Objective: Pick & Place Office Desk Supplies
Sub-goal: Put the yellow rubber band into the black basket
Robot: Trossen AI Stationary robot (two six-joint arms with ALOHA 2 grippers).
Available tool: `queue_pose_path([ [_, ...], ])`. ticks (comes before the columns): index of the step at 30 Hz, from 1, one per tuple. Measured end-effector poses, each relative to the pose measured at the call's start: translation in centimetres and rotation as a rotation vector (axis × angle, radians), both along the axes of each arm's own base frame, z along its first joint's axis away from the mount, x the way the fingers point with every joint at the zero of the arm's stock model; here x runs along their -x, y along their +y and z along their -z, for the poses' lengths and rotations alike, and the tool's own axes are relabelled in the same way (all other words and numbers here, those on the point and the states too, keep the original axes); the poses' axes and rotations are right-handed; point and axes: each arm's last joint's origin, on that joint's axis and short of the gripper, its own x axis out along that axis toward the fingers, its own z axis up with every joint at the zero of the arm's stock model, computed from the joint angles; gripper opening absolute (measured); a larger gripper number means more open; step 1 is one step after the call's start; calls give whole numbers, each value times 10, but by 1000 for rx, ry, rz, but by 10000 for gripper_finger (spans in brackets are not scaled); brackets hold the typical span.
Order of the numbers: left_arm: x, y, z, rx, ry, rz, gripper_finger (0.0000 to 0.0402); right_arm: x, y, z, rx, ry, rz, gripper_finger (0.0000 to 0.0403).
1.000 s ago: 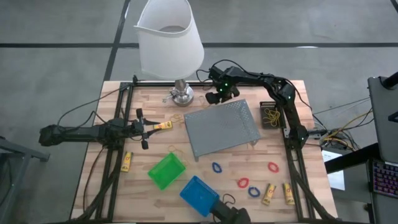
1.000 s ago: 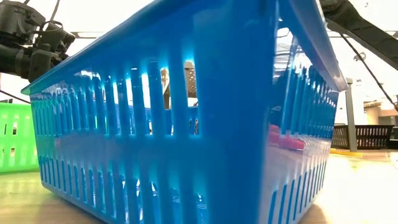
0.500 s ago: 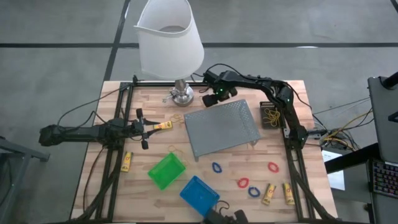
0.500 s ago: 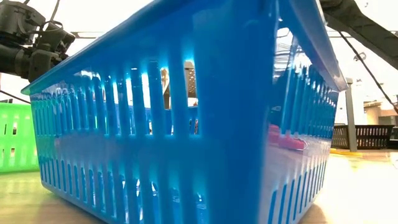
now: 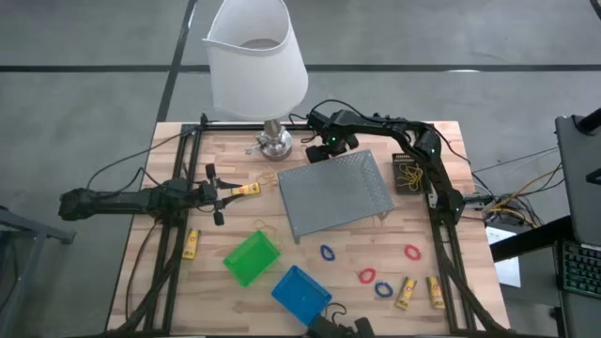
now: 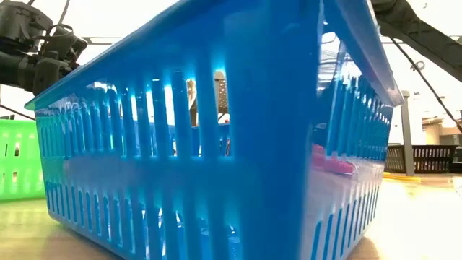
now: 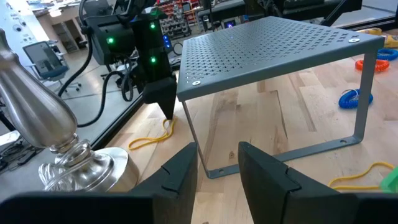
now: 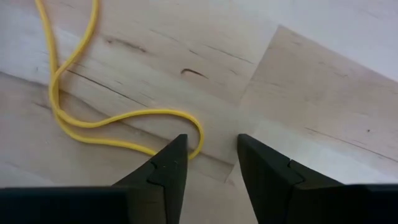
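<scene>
My right gripper (image 5: 324,145) stands open at the far side, between the lamp base (image 5: 275,143) and the grey mesh tray (image 5: 336,192). It points down at a yellow rubber band (image 8: 93,121) lying flat on the wood, also seen in the left wrist view (image 7: 152,138). My left gripper (image 5: 225,192) waits open at the left, and a yellow stick (image 5: 247,190) lies by its fingertips. Green bin (image 5: 252,257), blue bin (image 5: 300,291) and black bin (image 5: 408,174) rest on the table. Red and blue loops (image 5: 367,276) and more sticks (image 5: 407,293) lie near the front right. My right gripper comes at the band from above, its fingers pointing down on either side of the loop's bent end (image 8: 198,134). One fingertip (image 8: 171,158) is beside the bend. I cannot tell whether it touches the band.
The white lamp shade (image 5: 255,56) overhangs the far edge. In the low view the blue bin (image 6: 216,144) fills most of the picture, with the green bin (image 6: 18,159) to one side. Other rubber bands (image 5: 268,176) lie left of the tray. Cables run along both table sides.
My right gripper has come down a little, and its wrist has turned.
</scene>
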Motion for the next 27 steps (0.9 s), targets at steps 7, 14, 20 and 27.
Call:
queue_pose_path([
  [7, 0, 0, 0, 0, -1, 0, 118, 0, 0, 0, 6, 4, 1, 121],
  [14, 0, 0, 0, 0, 0, 0, 118, 1, 0, 1, 3, 15, 1, 76],
  [20, 0, 0, 0, 0, -1, 0, 118, 1, 0, 1, 3, 19, 3, 34],
  [27, 0, 0, 0, 0, -1, 0, 118, 1, 0, 1, 16, 21, 2, 9],
])
